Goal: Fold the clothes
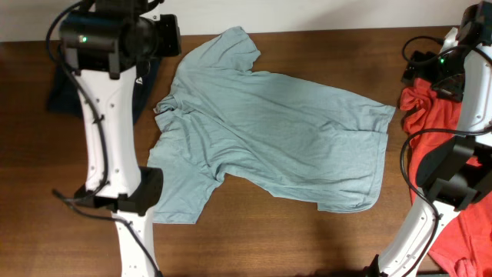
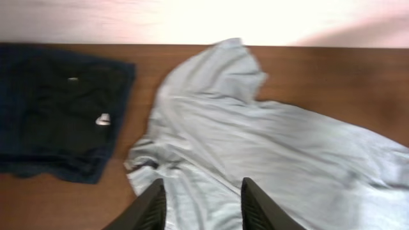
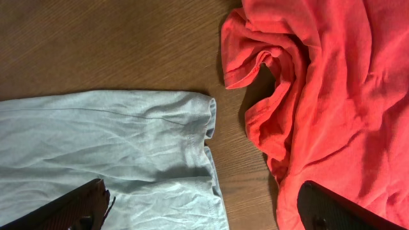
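Soft blue-grey T-shirt spread flat, lightly wrinkled — crumpled red T-shirt beside.

Looking like a robotics lab bench: cabled white robot arms standing on a brown wooden table, pale wall behind.

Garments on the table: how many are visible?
3: blue-grey T-shirt spread mid-table; red shirt bunched at the right edge; dark navy garment at the far-left corner, partly hidden. Others may be hidden.

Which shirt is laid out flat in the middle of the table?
The pale blue-grey T-shirt, spread open in the middle. The red T-shirt lies crumpled at one side; the dark navy garment sits folded at the other.
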{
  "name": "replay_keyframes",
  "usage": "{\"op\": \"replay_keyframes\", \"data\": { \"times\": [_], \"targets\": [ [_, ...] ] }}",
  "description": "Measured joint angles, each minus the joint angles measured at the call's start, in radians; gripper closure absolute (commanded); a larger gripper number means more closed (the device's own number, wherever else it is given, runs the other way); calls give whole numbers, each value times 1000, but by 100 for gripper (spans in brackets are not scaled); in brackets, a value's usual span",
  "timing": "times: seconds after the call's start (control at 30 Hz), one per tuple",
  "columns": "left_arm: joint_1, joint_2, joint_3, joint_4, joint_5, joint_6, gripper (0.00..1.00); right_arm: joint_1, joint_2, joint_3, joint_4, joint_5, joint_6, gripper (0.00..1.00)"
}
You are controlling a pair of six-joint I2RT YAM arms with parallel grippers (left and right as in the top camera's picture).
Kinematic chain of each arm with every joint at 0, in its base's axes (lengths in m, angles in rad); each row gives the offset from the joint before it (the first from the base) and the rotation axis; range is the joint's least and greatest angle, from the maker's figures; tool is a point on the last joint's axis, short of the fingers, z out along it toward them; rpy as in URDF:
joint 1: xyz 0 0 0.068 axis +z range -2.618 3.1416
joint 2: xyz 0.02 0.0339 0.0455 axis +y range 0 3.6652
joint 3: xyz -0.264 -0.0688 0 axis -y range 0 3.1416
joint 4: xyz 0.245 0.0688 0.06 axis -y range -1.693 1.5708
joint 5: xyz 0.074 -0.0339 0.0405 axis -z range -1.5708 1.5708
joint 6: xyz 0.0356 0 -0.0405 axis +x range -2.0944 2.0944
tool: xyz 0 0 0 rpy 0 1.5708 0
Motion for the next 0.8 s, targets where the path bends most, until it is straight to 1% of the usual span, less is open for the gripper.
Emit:
{"op": "replay_keyframes", "data": {
  "times": [0.13,0.27,0.37,0.47,0.57,0.63,0.67,0.7,0.73,0.77,0.8],
  "targets": [
    [-4,-108,-119,0,51,12,52,0,0,0,0,0,0,1],
    [-46,-270,-351,-1,38,15,49,0,0,0,0,0,0,1],
    [-117,-389,-560,-2,-43,-1,48,0,0,0,0,0,0,1],
    [-173,-461,-755,-4,-176,-64,46,0,0,0,1,0,0,1],
    [-175,-474,-910,14,-286,-137,45,0,0,0,47,-5,1,1],
    [-164,-472,-1006,76,-330,-169,44,0,0,0,88,-23,1,1],
    [-159,-472,-1046,112,-344,-179,44,0,0,0,76,-37,0,1],
    [-152,-471,-1086,151,-357,-188,35,0,0,0,48,-60,1,1],
    [-143,-471,-1129,194,-368,-193,13,0,0,0,22,-81,0,2],
    [-135,-471,-1169,238,-378,-204,1,0,0,0,-5,-105,2,11],
    [-130,-471,-1196,263,-383,-209,1,0,0,0,-35,-121,-5,20]
  ]
}}
